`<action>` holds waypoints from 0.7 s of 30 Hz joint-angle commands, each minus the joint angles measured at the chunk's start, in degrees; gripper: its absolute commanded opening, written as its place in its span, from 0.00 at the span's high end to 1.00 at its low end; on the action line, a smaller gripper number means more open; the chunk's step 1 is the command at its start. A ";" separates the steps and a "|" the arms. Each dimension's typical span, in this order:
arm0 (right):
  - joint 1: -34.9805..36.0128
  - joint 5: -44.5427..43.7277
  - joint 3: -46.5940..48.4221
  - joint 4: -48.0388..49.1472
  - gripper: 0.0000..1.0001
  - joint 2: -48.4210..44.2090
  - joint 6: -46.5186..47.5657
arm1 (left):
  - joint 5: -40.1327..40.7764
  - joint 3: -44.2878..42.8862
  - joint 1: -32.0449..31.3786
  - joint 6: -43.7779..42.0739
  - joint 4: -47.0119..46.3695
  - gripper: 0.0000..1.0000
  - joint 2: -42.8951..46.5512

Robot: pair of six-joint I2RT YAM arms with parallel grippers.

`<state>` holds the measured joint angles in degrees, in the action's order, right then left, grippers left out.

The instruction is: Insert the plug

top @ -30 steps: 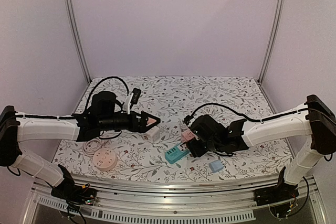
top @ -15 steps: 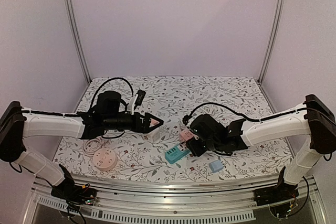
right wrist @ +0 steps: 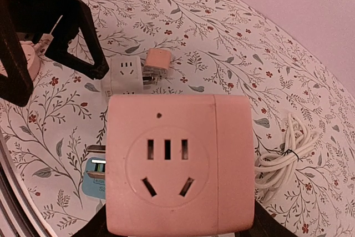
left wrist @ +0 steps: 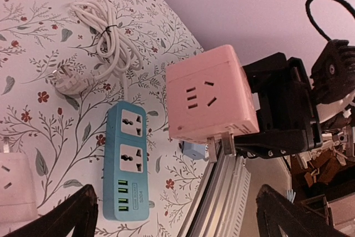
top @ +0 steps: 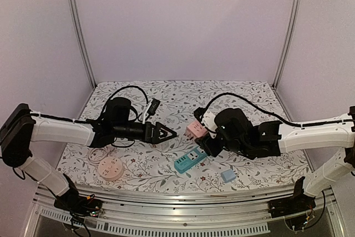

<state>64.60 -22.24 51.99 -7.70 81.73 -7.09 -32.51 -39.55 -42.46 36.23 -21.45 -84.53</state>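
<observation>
Your right gripper point(top: 201, 139) pinches the pink cube point(top: 195, 130) off the table point(top: 244, 95), sockets facing the left gripper point(top: 168, 134), which is spread and empty. The likely plug point(right wrist: 158, 60) is the pink cube itself. Keep its prongs outward and hold the pink cube steady.

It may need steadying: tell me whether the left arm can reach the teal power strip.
Probably yes. The left gripper is open, empty, and the teal power strip lies uncovered just ahead. The right gripper holds the pink cube close beside it, so room is tight.
</observation>
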 commanded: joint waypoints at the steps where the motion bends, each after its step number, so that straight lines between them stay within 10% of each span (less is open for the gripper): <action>1: 1.77 -1.46 -0.94 4.68 0.74 -2.05 4.78 | -6.91 -0.94 -0.40 3.63 -6.44 0.01 -1.28; 21: 6.70 -6.20 1.11 9.53 0.76 1.28 13.23 | -14.45 -0.79 -1.60 14.92 -20.74 0.10 -7.75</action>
<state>70.83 -25.93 51.29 -0.97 81.52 4.19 -44.71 -39.55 -43.18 50.04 -38.94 -91.64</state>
